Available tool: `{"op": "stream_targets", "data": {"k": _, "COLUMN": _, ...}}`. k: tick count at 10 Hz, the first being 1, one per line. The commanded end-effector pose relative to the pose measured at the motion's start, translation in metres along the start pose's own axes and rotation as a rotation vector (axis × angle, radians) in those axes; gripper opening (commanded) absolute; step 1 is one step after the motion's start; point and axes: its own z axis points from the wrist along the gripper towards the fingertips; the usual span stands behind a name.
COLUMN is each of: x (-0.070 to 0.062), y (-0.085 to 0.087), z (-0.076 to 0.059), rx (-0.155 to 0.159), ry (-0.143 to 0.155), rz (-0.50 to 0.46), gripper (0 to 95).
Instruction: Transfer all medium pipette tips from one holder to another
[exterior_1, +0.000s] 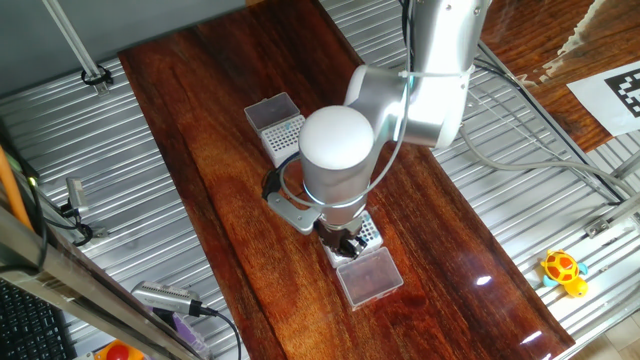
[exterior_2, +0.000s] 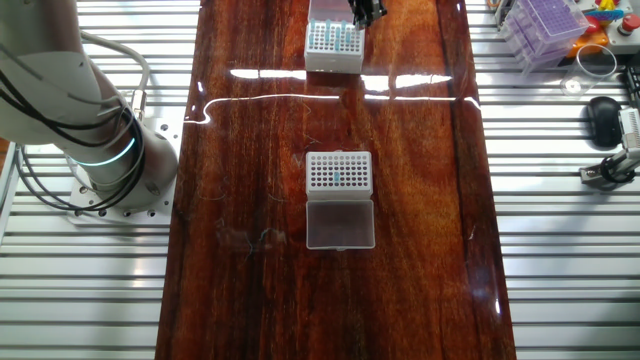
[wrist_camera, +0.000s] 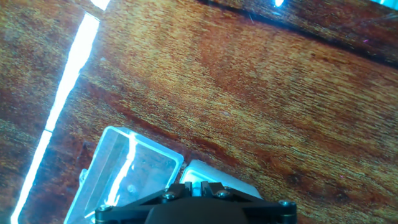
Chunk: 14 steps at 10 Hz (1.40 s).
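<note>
Your gripper (exterior_2: 366, 12) is hovering over the far rack (exterior_2: 334, 48), where most medium pipette tips (exterior_2: 335, 40) are sitting; whether its jaws are open, I cannot tell. One teal tip is showing in the near rack (exterior_2: 339, 172). You seem to be picking; next you need precise alignment over a single tip.

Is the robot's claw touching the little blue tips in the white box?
Cannot tell. In one fixed view the gripper hangs over the rack, and its fingertips show, but not whether they touch. In the other fixed view the picture's edge cuts off the gripper above them.
</note>
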Motion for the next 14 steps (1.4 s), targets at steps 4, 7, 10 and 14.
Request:
{"op": "stream_targets", "data": {"k": 4, "x": 0.001, "y": 0.003, "z": -0.008, "rx": -0.001, "ry": 0.003, "rz": -0.004, "gripper": 0.0}}
{"op": "stream_targets", "data": {"k": 7, "x": 0.005, "y": 0.005, "z": -0.022, "rx": 0.002, "ry": 0.011, "rz": -0.013, "gripper": 0.0}}
{"op": "stream_targets", "data": {"k": 10, "x": 0.008, "y": 0.006, "z": -0.039, "rx": 0.002, "ry": 0.018, "rz": -0.027, "gripper": 0.0}}
{"op": "stream_targets", "data": {"k": 14, "x": 0.009, "y": 0.005, "z": -0.066, "rx": -0.007, "ry": 0.030, "rz": -0.046, "gripper": 0.0}}
